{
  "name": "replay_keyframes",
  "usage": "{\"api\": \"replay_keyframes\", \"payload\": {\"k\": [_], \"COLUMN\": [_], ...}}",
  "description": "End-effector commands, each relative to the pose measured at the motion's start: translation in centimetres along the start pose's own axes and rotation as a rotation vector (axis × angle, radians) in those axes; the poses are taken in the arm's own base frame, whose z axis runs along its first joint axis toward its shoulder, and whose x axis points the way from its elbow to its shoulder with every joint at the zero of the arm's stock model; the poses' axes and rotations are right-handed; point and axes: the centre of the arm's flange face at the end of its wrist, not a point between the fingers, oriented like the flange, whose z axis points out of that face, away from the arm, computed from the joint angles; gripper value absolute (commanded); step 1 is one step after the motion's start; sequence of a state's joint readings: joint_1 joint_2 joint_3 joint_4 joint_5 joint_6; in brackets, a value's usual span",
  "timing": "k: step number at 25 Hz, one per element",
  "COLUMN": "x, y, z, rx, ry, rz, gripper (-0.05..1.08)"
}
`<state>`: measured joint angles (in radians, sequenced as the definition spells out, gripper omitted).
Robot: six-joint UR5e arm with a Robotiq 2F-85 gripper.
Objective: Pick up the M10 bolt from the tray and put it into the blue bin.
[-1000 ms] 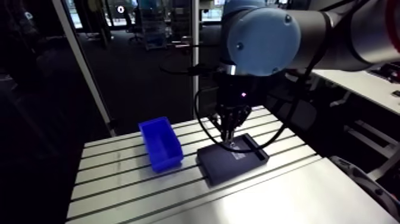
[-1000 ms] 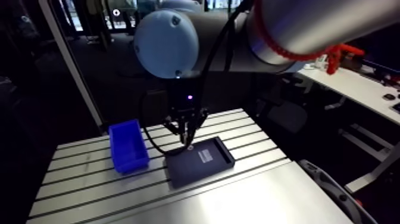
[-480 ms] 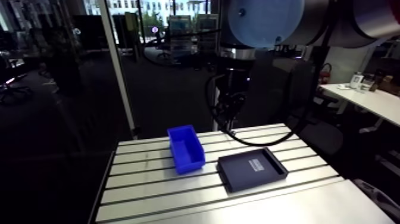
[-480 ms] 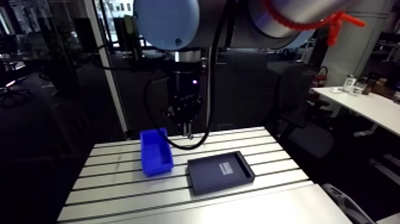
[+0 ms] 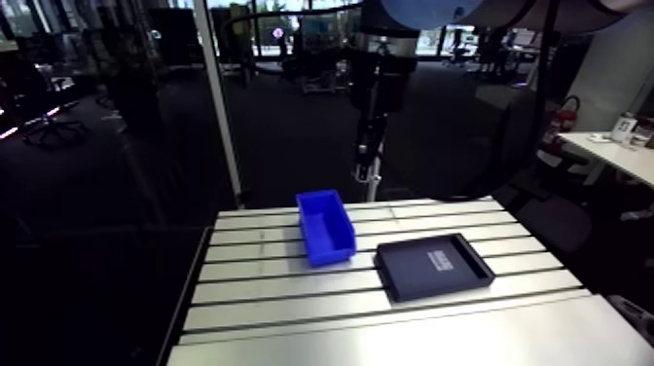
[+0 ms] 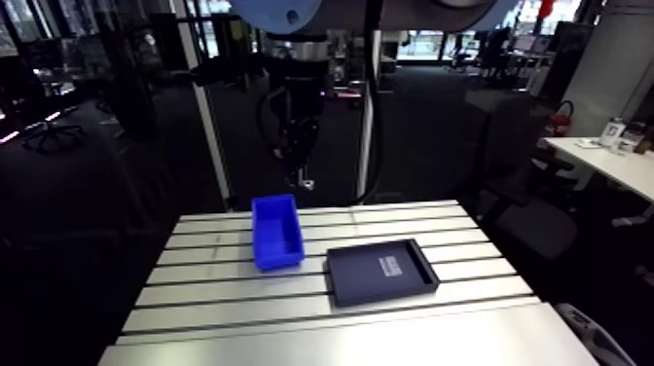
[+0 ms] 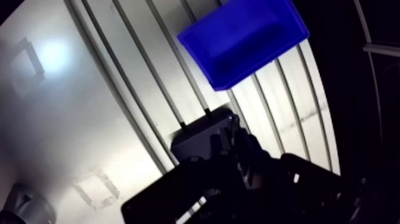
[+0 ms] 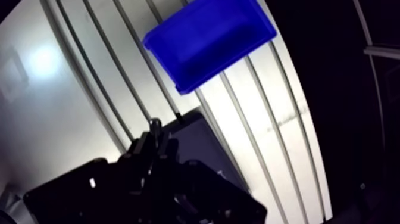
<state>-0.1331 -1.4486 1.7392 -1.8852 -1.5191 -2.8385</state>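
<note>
High above the table, the gripper pinches a small thing, likely the bolt. Under it lies the tray. Just ahead sits the bin.

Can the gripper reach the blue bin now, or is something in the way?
Probably yes: the gripper hangs high near the open bin, and nothing stands between them.

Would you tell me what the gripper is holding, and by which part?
The gripper pinches a small bolt; which part of it is gripped cannot be told.
</note>
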Motion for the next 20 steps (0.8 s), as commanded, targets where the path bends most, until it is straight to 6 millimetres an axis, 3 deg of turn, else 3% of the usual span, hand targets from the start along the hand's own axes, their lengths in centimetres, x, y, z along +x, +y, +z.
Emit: {"api": "replay_keyframes", "payload": {"k": [1,8,20], "x": [2.9,5.6,6.9], "y": [0.2,1.2,4.3], "z": [1.3,2.6,7.4], "rx": [0.015,0.024,0.024], "ry": [-0.008,-0.008,-0.029], "rz": [-0.200,-0.361,-0.399], "gripper": [1.04,1.04,1.03]}}
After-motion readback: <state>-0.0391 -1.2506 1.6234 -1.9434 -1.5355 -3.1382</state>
